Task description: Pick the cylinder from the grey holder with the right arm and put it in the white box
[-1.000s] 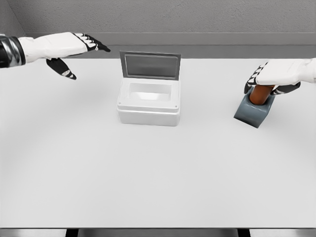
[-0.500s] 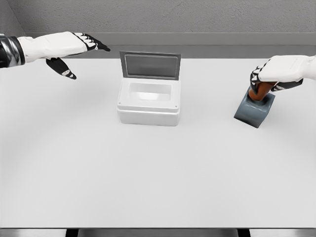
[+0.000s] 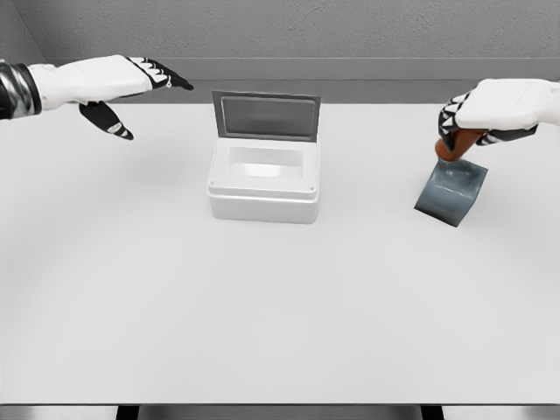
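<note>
- Cylinder (image 3: 457,144): orange-brown, only its lower end visible beneath the gripping fingers; it sits just above the mouth of the grey holder, apparently lifted clear or nearly so. Whether its base touches the holder rim cannot be told. Its long axis is strongly tilted, the lower end pointing left.
- Right hand (image 3: 490,114): curled tightly around the top of the cylinder, dark fingertips wrapped on its left side; the arm enters from the right edge.
- Grey holder (image 3: 451,193): a tilted dark grey block directly below the cylinder, resting on the table to the right of the white box, well apart from it.
- White box (image 3: 262,182): lies to the left of the cylinder, its lid (image 3: 266,115) propped open at the back and the cavity facing up. The coming carry would run leftward from the holder to this opening, and the upright lid probably favours a descent from above or from the front.
- Left hand (image 3: 109,92): hovers well to the left of the box, beyond its far-left corner, fingers spread and holding nothing; it is much farther from the cylinder than the right hand.
- Table (image 3: 280,306): pale, flat, bearing box and holder.
</note>
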